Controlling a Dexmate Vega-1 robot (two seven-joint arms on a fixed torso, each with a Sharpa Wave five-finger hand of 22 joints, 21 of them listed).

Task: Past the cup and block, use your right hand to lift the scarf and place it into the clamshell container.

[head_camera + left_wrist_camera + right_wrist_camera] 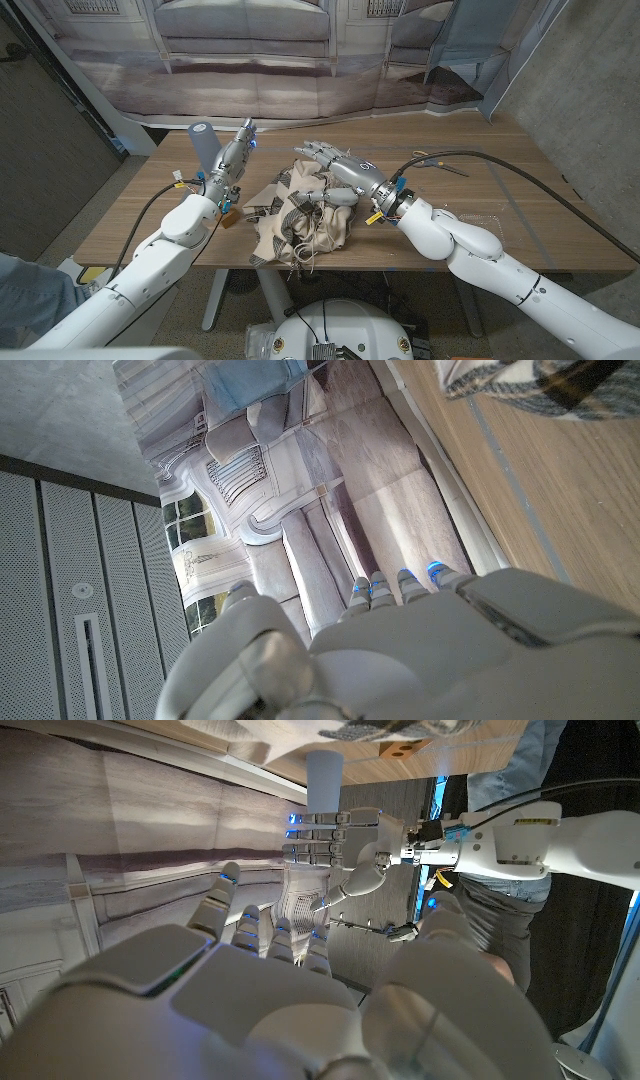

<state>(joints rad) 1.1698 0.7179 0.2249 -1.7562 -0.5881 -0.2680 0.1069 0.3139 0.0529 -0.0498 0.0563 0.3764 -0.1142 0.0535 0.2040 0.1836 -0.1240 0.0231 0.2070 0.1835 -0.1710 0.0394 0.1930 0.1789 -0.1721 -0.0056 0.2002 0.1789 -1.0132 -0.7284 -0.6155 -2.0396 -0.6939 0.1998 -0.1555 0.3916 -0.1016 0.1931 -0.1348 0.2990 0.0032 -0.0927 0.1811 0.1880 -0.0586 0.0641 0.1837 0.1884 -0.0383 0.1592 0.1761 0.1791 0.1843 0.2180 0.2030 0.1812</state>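
R hand (335, 165) hovers over the scarf (300, 222), fingers spread, holding nothing, tips aimed approx 10 o'clock. Scarf lies heaped at table centre, under and toward 7 o'clock of your palm, long axis running 1 to 7. L hand (237, 150) stands open at 9 o'clock beside the cup (203, 140); R is nearer. Judgement: drop down and back, not forward.

Scarf (300, 215): soft woven cloth, fringed. Table (500, 190): matt wood grain. Cup (204, 145): matt plastic.
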